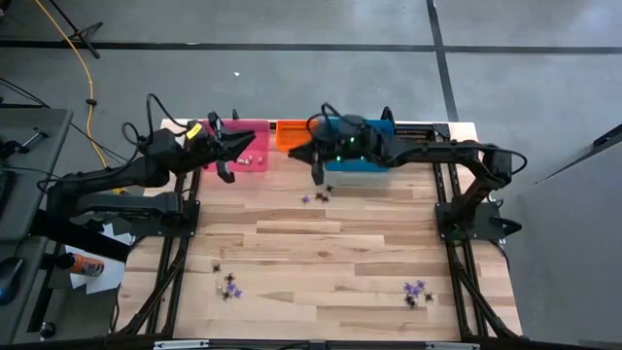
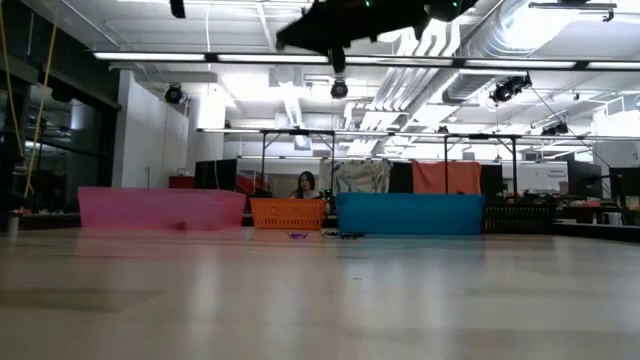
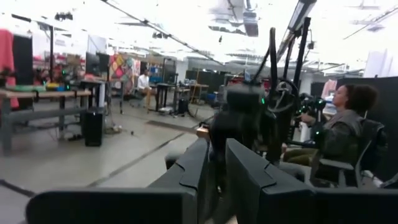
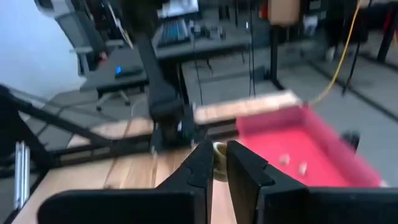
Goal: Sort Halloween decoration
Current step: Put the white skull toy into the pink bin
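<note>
Both pincers hang above the far edge of the desk (image 1: 330,282), at the top of the high view. In that view the left pincer (image 1: 227,173) hovers over the near rim of the pink bin (image 1: 255,159), left of centre, and points sideways. Its wrist view shows the fingers (image 3: 193,171) nearly pressed together with only a thin slot between them, and nothing I can see in that slot. The right pincer (image 1: 318,175) hangs at centre, in front of the blue bin (image 1: 362,177) and beside the orange bin (image 1: 292,136). Its fingers (image 4: 200,165) are almost closed on a small pale yellowish trinket (image 4: 219,157), which sits between the tips; the pink bin fills the right of that wrist view with two pale bits in it.

More trinkets lie on the desk in three loose clusters: purple and black ones just below the right pincer at centre (image 1: 317,197), another group at lower left (image 1: 228,285), another at lower right (image 1: 417,291).

These pieces look very light, small and stiff, probably moulded plastic, so weight is no concern but slipping is. They would likely skid on the smooth wood or flick away if pinched off centre. The best hold is across the body of one piece, fingertips straddling it, coming straight down, one at a time, since the clustered ones lie close enough to snag together.
</note>
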Controlling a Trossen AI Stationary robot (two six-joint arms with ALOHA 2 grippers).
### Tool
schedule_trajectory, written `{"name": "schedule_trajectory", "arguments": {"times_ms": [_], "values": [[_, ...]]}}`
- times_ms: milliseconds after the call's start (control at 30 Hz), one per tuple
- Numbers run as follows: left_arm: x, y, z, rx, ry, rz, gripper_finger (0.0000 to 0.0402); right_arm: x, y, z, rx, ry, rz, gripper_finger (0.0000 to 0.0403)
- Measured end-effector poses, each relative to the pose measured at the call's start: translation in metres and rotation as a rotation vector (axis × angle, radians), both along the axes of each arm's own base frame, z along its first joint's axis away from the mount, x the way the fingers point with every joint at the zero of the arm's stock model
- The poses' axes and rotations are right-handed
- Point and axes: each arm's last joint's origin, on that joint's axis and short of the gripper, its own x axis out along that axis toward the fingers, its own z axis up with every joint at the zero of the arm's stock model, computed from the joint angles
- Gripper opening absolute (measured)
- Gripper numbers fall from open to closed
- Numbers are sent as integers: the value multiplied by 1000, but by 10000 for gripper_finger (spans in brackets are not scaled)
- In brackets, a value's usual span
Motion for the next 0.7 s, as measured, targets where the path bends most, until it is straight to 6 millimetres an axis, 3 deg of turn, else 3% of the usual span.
{"name": "schedule_trajectory", "arguments": {"times_ms": [167,500,600,700], "values": [[-7,-2,0,-46,5,-8,47,0,-8,24,-53,-60,3,28],[-7,-2,0,-51,1,-9,47,0,-9,26,-49,-62,30,28],[-7,-2,0,-68,-8,-13,47,5,-9,19,-36,-44,35,28],[-7,-2,0,-98,-19,-20,47,20,-8,-5,-20,12,47,28]]}}
